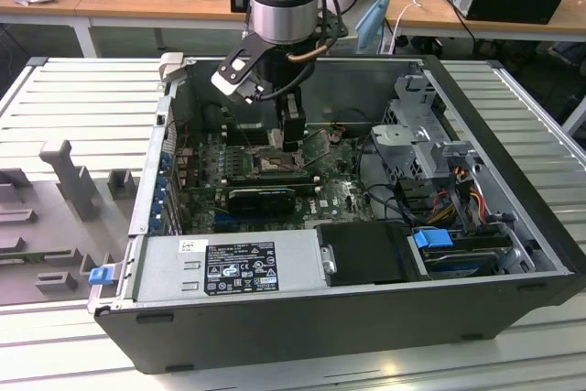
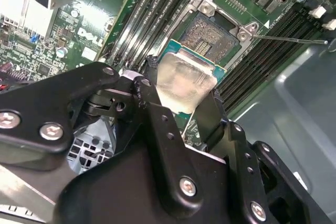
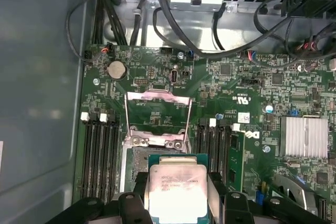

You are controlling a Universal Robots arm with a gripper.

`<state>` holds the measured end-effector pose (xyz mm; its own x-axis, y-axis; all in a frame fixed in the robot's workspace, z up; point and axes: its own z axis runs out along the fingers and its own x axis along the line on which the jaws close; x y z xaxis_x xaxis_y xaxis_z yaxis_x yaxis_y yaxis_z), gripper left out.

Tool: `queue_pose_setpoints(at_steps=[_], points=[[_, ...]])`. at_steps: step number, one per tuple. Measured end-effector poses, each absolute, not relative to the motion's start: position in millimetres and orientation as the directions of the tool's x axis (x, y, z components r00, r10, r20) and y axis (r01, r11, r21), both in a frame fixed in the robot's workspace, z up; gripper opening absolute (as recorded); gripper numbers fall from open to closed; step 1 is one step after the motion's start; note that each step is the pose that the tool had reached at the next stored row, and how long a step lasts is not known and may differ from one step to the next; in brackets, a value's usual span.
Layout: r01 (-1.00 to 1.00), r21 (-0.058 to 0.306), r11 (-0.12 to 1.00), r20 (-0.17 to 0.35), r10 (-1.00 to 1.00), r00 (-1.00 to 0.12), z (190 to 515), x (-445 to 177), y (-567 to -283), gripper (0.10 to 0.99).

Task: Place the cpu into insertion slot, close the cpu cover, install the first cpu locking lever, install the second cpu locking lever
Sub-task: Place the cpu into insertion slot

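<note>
My gripper is shut on the cpu, a pale silver square chip on a green base, gripped by two opposite edges. In the second wrist view the black fingers flank the cpu, which hangs just above and beside the insertion slot. The insertion slot lies bare and dark, partly hidden by the chip. The cpu cover stands swung open past the socket. A thin locking lever sticks out sideways, unlatched. In the exterior view the gripper reaches down into the case over the insertion slot.
Black memory slots run along both sides of the socket. A long black graphics card lies in front of it. Cables and a drive cage crowd the exterior view's right. The case wall is close by.
</note>
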<state>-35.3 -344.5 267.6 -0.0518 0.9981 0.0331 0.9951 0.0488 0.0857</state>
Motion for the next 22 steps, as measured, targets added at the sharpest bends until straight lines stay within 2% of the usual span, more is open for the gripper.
queue_pose_setpoints(at_steps=[5, 17, 22], points=[[0.996, 0.086, 0.011, 0.033, 0.999, -0.014, 259, -37, -344, 0.529], [0.996, 0.086, 0.022, 0.033, 0.999, -0.025, 229, -46, -333, 0.529], [0.996, 0.086, 0.003, 0.033, 0.999, -0.006, 226, -47, -333, 0.529]])
